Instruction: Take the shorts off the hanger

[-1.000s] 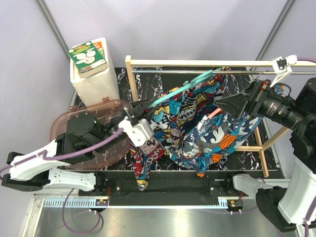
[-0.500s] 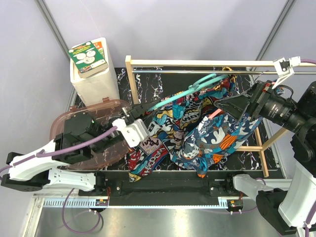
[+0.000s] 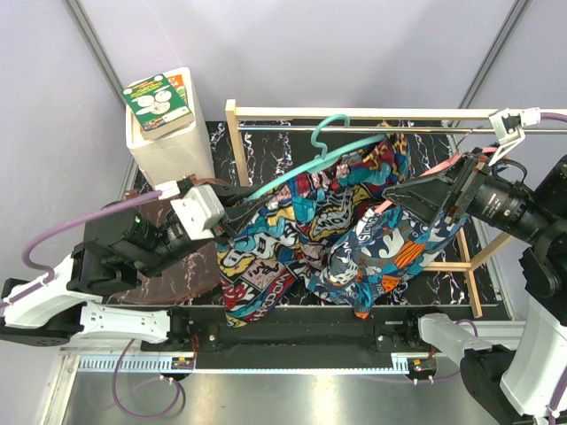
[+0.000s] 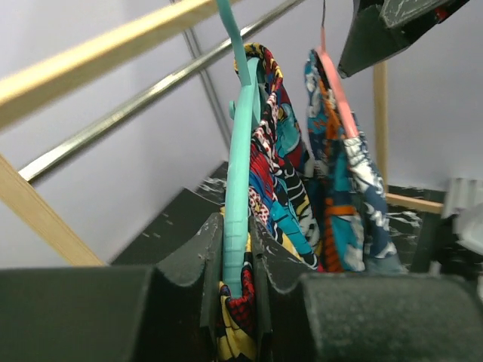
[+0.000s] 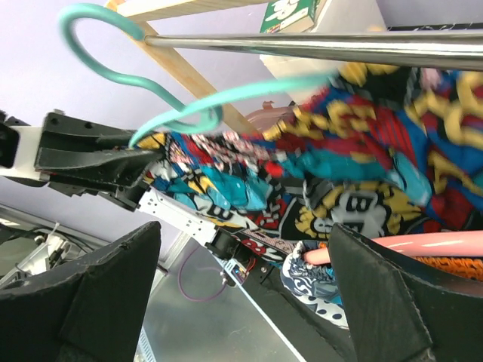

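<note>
Left tool (image 4: 240, 253) pinches teal plastic hanger (image 4: 240, 151); right tool (image 3: 403, 193) spread wide beside pink hanger (image 5: 392, 249). Comic-print navy, red and yellow fabric shorts (image 3: 292, 230) droop mid-counter (image 3: 266, 142). Soft, light, floppy, so probably best grabbed at the waistband.

Lit brightly and evenly from above in the overhead view, with only soft shadows under the shorts (image 3: 328, 230) and a white glare strip (image 3: 292, 364) along the near table edge. Dimmer from the left wrist, the left hand (image 4: 240, 253) dark and out of focus. Smeared by motion from the right wrist across the teal hanger (image 5: 189, 105), near fingers (image 5: 90, 302) blurred
</note>
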You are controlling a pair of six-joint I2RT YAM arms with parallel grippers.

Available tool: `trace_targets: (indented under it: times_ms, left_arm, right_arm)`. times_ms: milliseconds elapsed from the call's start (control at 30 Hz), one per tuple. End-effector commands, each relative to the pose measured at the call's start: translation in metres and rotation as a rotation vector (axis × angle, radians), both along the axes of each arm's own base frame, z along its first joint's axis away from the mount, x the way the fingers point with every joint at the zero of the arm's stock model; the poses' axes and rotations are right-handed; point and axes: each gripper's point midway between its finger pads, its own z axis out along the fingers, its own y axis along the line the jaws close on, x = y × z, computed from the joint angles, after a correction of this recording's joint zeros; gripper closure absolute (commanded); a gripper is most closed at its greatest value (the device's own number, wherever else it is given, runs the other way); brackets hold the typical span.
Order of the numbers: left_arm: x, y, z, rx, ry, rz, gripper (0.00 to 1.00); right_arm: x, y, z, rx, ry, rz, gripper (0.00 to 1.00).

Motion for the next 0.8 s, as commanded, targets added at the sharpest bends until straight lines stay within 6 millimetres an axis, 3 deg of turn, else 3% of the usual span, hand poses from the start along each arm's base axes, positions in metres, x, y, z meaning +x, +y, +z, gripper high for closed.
trace_targets:
  times_ms: [0,133,333,600,633,667,733,767]
  left_arm:
    - [-0.012,0.006,0.007,-0.179,0.244,-0.059,1.0]
    - [-0.016,0.005,-0.013,-0.157,0.315,-0.074,1.0]
    - [-0.015,0.005,-0.017,-0.12,0.346,-0.057,1.0]
    - [-0.012,-0.001,-0.019,-0.091,0.353,-0.039,1.0]
    - [-0.011,-0.001,-0.02,-0.087,0.351,-0.036,1.0]
    - [-0.011,-0.002,-0.022,-0.082,0.35,-0.035,1.0]
    - [-0.011,-0.003,-0.024,-0.07,0.352,-0.033,1.0]
    - [-0.012,-0.003,-0.024,-0.068,0.354,-0.036,1.0]
  right_arm:
    - [0.008,0.006,0.001,0.003,0.01,0.046,0.0]
    - [0.01,0.011,-0.006,0.019,0.061,0.081,0.0]
    - [0.016,0.017,0.003,0.065,0.105,0.104,0.01]
    - [0.025,0.041,-0.016,-0.024,0.208,0.063,0.0]
    - [0.034,0.039,-0.018,-0.037,0.203,0.009,0.0]
    - [0.028,0.045,-0.015,-0.035,0.195,0.023,0.0]
    - [0.039,0.05,-0.018,-0.057,0.2,-0.014,0.0]
    - [0.033,0.055,-0.013,-0.062,0.185,0.011,0.0]
